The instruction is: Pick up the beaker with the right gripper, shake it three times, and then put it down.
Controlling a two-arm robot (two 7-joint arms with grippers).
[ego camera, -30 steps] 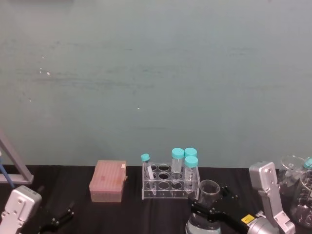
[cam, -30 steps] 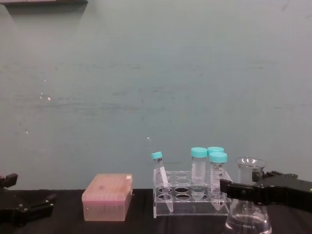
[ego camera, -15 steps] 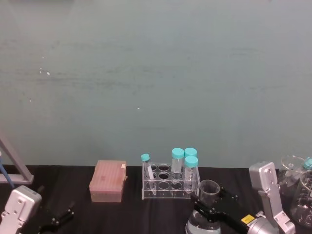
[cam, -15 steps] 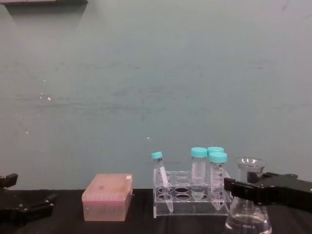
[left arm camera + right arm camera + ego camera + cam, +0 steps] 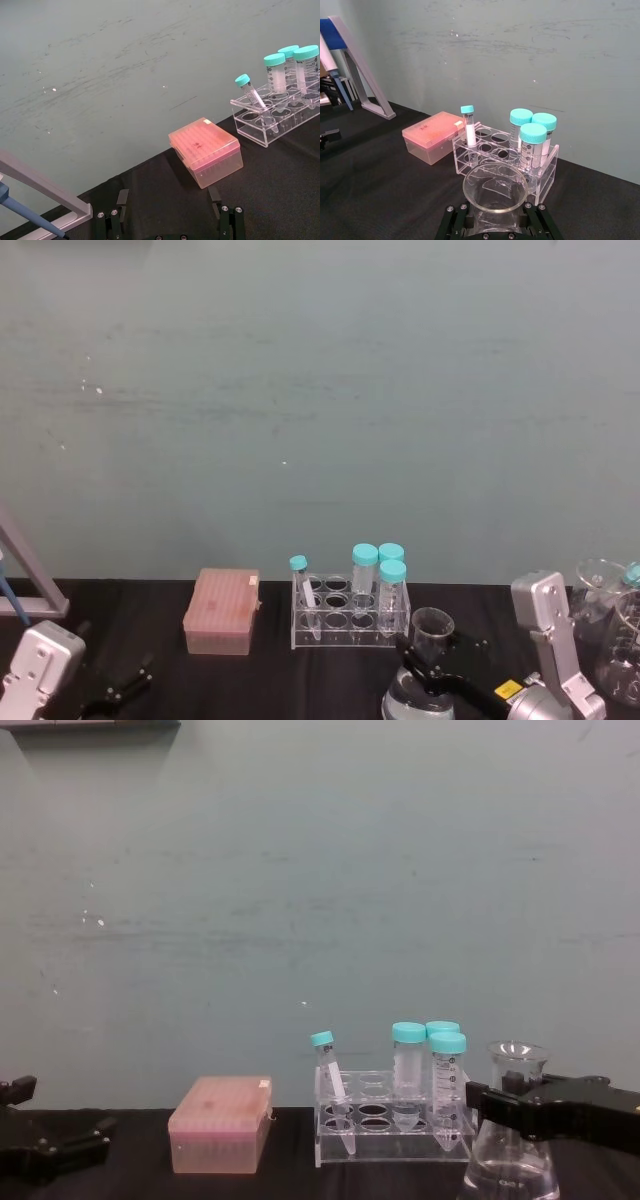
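Glass beaker (image 5: pixel 510 1165) is near-right beside the tube rack (image 5: pixel 390 1120), neck pinched in the right hand (image 5: pixel 492 1100), so the grasp looks made and a lift and three shakes come next; left hand (image 5: pixel 170 222) idles spread, near-left.

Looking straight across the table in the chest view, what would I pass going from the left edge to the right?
left tool → pink box → tube rack holding teal-capped tubes → beaker, with the right tool closed around its neck.
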